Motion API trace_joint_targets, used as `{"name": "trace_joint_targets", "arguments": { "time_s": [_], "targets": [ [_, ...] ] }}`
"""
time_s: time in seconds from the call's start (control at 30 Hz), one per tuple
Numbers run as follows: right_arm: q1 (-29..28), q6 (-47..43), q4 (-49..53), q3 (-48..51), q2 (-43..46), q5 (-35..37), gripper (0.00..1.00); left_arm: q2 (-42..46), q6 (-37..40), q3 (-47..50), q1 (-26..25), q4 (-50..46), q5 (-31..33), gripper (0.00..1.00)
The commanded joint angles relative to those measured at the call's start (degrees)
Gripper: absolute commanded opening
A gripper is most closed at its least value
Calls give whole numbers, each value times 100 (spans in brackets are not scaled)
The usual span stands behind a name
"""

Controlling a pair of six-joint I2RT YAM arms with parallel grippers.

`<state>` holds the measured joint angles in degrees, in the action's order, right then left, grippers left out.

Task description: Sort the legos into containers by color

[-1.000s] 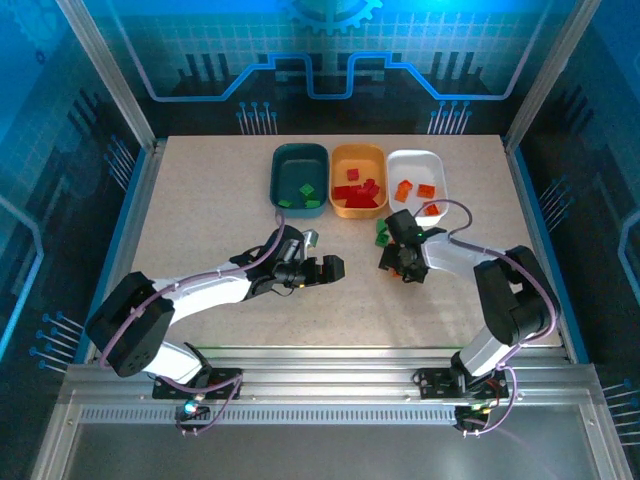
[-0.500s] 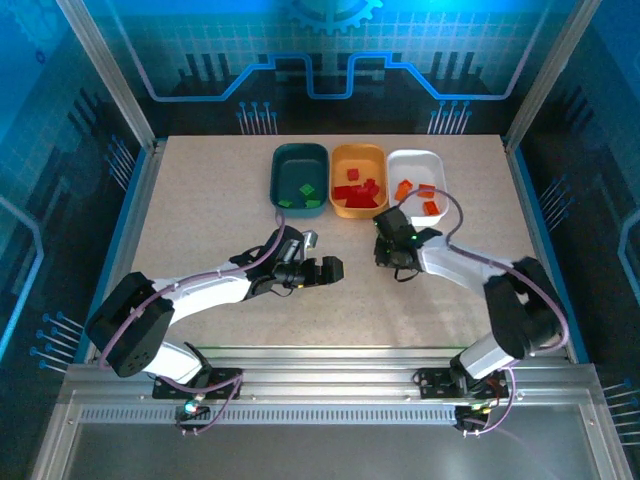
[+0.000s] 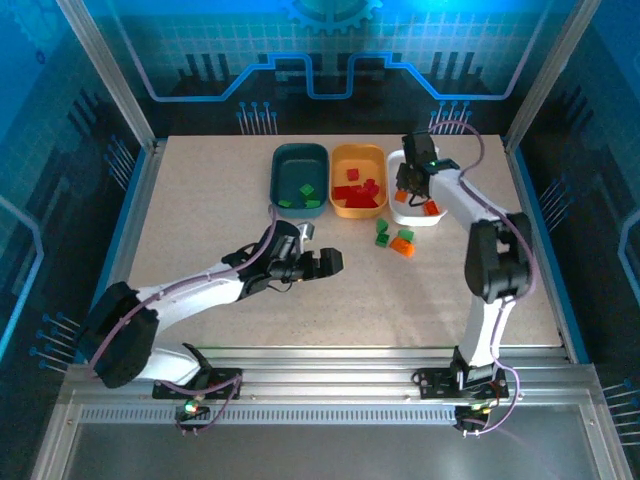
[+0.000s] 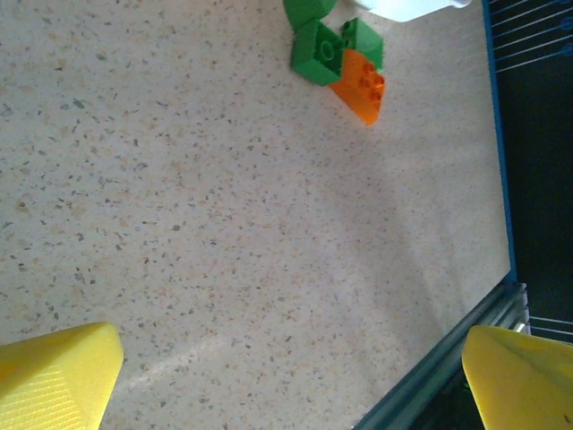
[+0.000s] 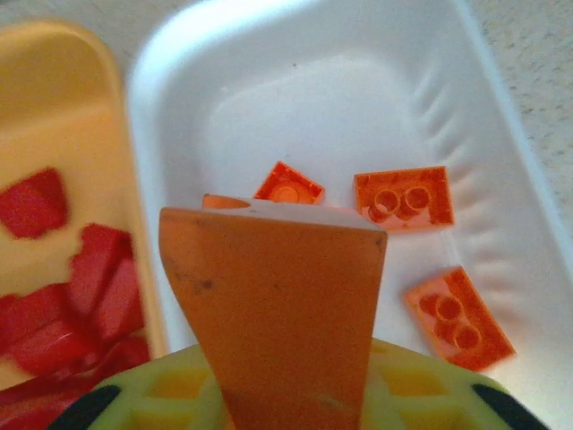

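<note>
Reaching up from the lower left of the top view, the left arm [image 3: 200, 290] lies low over the speckled table [image 3: 200, 200]. The left gripper [image 3: 328, 262], near frame centre, is spread wide with nothing between its jaws. In its wrist view the yellow fingertips [image 4: 54, 372] sit far apart in the two bottom corners above bare tabletop. Just right of centre, a little farther up, loose green bricks [image 3: 382, 233] lie on the table, with a loose orange brick [image 3: 403, 246] touching them. Beyond these, three trays stand side by side along the upper middle. The dark teal tray [image 3: 300, 162], on the left, has green pieces [image 3: 303, 197] inside. The orange tray [image 3: 358, 160], in the middle, contains red bricks [image 3: 357, 190]. The white tray [image 5: 313, 98], on the right, has several orange bricks [image 5: 403, 197] on its floor. The right arm [image 3: 490, 260] stretches up the right side, with the right gripper [image 3: 410, 187] over the white tray. Its jaws are narrow and opening around an orange brick [image 5: 277, 305], which looms large at the bottom centre of its wrist view.
</note>
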<state>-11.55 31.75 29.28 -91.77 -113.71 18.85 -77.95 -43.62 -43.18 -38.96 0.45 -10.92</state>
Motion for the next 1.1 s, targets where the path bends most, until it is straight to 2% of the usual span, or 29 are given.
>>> {"name": "trace_joint_targets", "arguments": {
  "time_s": [0.0, 0.03, 0.1, 0.17, 0.33, 0.43, 0.5, 0.53, 0.6, 0.7, 0.93, 1.07],
  "targets": [
    [289, 82, 758, -824, -531, -528, 46, 434, -62, 59, -2, -186, -59, 99],
    [343, 139, 915, -1055, -664, -597, 56, 501, -32, 94, -1, -232, -79, 99],
    [381, 117, 1010, -1209, -673, -602, 61, 578, 59, 90, -6, -387, -72, 99],
    [369, 82, 919, -962, -348, -624, 64, 646, 127, 151, -6, -413, -5, 99],
    [5, 9, 149, 1072, 1401, -293, 68, 421, 83, 283, 7, 234, 85, 99],
    [-356, -26, -81, 2377, 2191, -158, 70, -33, -10, 84, 4, 638, -98, 99],
    [-603, -214, -155, 2915, 2477, -206, 71, -307, -61, -57, 3, 834, -295, 99],
    [-672, -297, -134, 3077, 2527, -271, 72, -409, -68, -127, 6, 867, -357, 99],
    [-696, -591, -241, 3343, 2476, -871, 74, -539, -94, -206, 7, 921, -445, 99],
    [-688, -842, -748, 3576, 2250, -1339, 74, -577, -129, -136, 4, 1015, -426, 99],
    [-691, -981, -730, 3147, 1442, -1016, 74, -270, -275, 232, 1, 1027, -360, 99],
    [-716, -891, -733, 3287, 1367, -921, 74, 22, -155, 358, 2, 763, -207, 99]
  ]
}}
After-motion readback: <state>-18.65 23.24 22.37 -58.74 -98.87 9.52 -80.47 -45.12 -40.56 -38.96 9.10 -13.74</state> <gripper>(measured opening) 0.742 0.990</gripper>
